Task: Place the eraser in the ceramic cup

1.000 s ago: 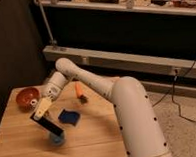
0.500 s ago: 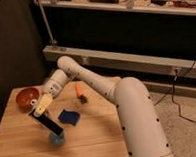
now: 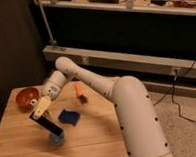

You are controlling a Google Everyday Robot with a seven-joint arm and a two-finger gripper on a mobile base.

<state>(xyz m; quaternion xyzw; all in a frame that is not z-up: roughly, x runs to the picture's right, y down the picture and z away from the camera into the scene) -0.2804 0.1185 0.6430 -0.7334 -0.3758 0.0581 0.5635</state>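
My gripper [image 3: 40,110] hangs over the left half of the wooden table [image 3: 95,143], shut on the eraser [image 3: 46,124]. The eraser is a flat black oblong block, tilted down to the right, with its lower end just above the ceramic cup [image 3: 56,140]. That cup is small, round and blue-grey, and it stands near the table's front. The eraser hides part of its rim. The white arm reaches in from the right and bends down to the gripper.
An orange-red bowl [image 3: 26,98] sits at the table's left rear, close behind the gripper. A bright blue squarish pad [image 3: 69,116] lies right of the eraser. An orange object [image 3: 79,91] lies further back. A dark shelf unit stands behind the table.
The gripper with the eraser has not shifted, and the eraser's lower end is still over the cup. Nothing else on the table has moved.
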